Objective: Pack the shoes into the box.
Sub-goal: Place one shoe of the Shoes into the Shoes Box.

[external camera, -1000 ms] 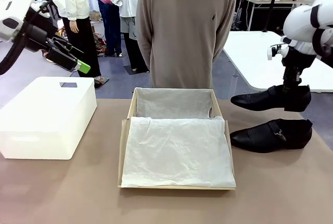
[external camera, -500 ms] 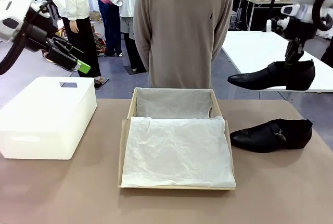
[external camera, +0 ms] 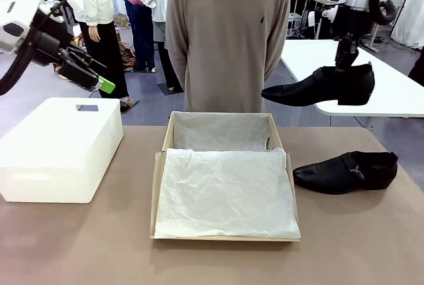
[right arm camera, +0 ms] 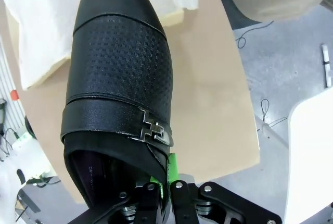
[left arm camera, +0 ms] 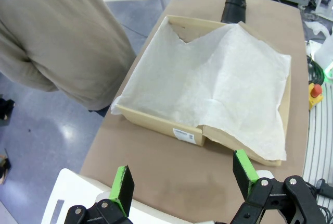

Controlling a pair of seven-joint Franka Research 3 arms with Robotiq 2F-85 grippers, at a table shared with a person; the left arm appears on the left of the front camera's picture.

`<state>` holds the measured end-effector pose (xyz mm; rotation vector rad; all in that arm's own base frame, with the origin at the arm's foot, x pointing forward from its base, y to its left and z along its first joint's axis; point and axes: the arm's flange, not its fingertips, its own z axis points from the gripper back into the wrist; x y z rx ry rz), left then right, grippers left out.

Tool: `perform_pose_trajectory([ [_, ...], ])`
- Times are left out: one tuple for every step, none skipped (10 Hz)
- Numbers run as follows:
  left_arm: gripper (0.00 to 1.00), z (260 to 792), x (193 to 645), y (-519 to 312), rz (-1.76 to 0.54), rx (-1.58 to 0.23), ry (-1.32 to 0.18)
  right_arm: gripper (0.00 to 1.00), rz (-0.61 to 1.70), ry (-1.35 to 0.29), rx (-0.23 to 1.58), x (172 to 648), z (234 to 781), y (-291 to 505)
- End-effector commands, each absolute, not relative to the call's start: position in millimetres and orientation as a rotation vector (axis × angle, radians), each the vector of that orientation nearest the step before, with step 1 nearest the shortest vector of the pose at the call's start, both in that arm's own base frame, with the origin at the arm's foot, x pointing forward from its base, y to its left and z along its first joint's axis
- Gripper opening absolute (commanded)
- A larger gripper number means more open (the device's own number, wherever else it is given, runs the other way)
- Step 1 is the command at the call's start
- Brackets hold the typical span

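As the right hand [external camera: 344, 63] grips it, one shoe [external camera: 317, 90] hangs beneath.

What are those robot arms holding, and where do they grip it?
The right tool grips one black shoe by its opening's rim, behind the buckle strap. The left tool holds nothing.

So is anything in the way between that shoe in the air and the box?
Nothing visible. The right gripper holds the shoe in the air beside the open box, lined with loose tissue paper.
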<state>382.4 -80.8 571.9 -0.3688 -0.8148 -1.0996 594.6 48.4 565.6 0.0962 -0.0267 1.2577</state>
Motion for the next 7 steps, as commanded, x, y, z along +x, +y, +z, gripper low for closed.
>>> perform_pose_trajectory([
  [1.0, 572, 383, -81, -1.106, -0.386, -0.824, 0.0, 1.239, 0.001, 0.088, 592, 578, 52],
  [1.0, 572, 383, -81, -1.106, -0.386, -0.824, 0.0, 1.268, -0.018, 0.102, 586, 579, 44],
  [1.0, 572, 383, -81, -1.106, -0.386, -0.824, 0.0, 1.266, -0.017, 0.102, 592, 565, 55],
  [1.0, 572, 383, -81, -1.106, -0.386, -0.824, 0.0, 1.266, -0.017, 0.102, 592, 565, 55],
  [1.0, 572, 383, -81, -1.106, -0.386, -0.824, 0.0, 1.266, -0.017, 0.102, 592, 565, 55],
  [1.0, 572, 383, -81, -1.106, -0.386, -0.824, 0.0, 1.266, -0.017, 0.102, 592, 565, 55],
  [1.0, 572, 383, -81, -1.106, -0.386, -0.824, 0.0, 1.266, -0.017, 0.102, 592, 565, 55],
])
